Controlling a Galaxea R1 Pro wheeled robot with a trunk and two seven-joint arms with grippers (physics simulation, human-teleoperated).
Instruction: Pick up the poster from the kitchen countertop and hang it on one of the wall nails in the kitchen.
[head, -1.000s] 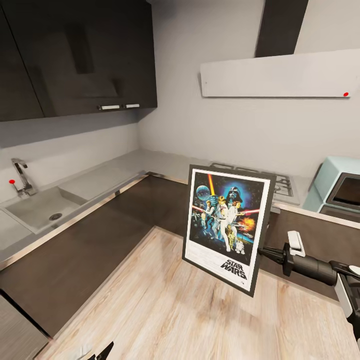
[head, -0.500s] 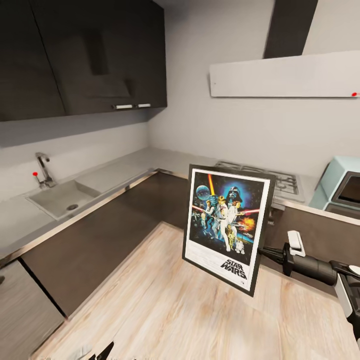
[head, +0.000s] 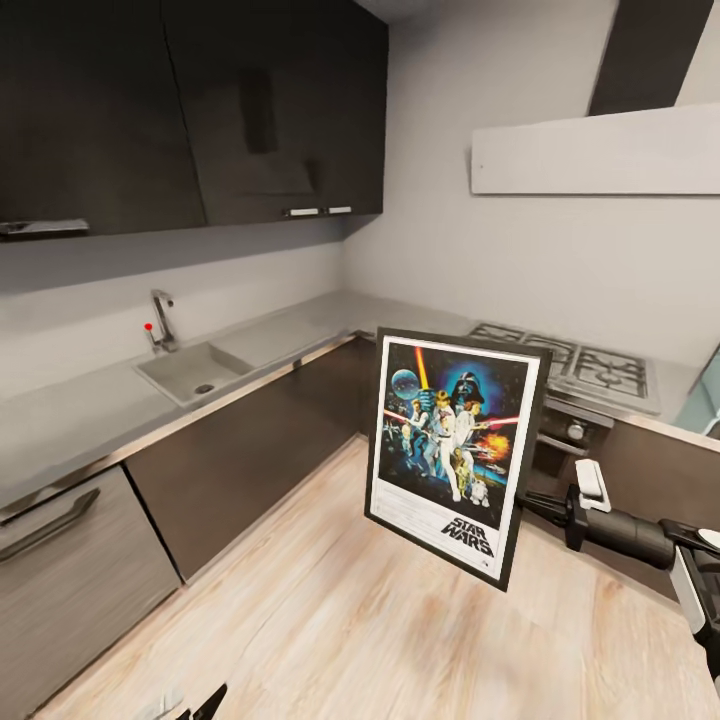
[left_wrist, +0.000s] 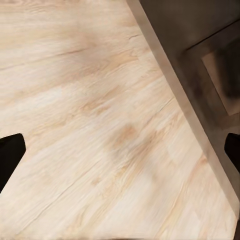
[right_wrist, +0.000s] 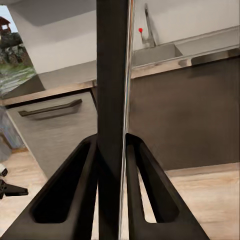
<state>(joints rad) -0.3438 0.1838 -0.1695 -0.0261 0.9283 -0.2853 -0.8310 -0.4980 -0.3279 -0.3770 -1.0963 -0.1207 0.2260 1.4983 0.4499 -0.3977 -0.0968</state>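
Now the right gripper (right_wrist: 111, 150) is clamped on the edge of the poster (head: 452, 450), upright in the air, off the kitchen countertop (head: 300, 330). Best to keep that pinch firm and the frame level while seeking a nail.

The poster (head: 455, 453) carries the one readable text, the logo "STAR WARS" in black block letters on two lines, at about five o'clock on its face, in the white band under the artwork; fine print to the logo's nine o'clock is too small to read.
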